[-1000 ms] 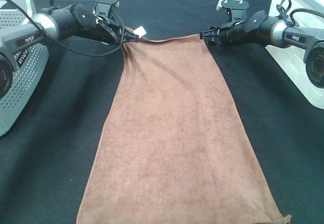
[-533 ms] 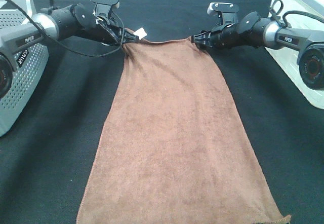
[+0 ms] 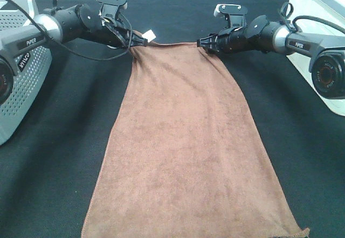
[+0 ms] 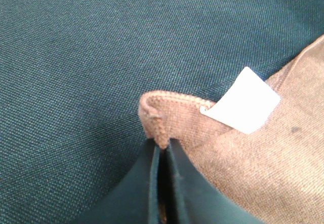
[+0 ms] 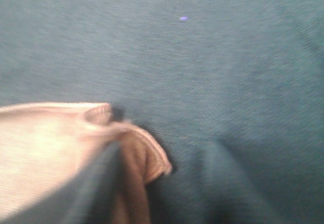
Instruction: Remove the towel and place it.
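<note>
On black cloth (image 3: 48,157), both tools (image 3: 139,41) (image 3: 204,42) clamp the towel's (image 3: 183,141) far corners.

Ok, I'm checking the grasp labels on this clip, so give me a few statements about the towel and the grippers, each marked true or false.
1. Both grippers are shut on the towel. True: the left gripper and the right gripper each pinch a far corner.
2. The white tag is at the right gripper's corner. False: it sits by the left gripper's corner.
3. The towel is folded in half. False: it lies spread in one layer along the black table.
4. The towel's near edge reaches the bottom of the high view. True.
5. The left gripper hangs open above the towel. False: its fingers are closed on the hem.
</note>
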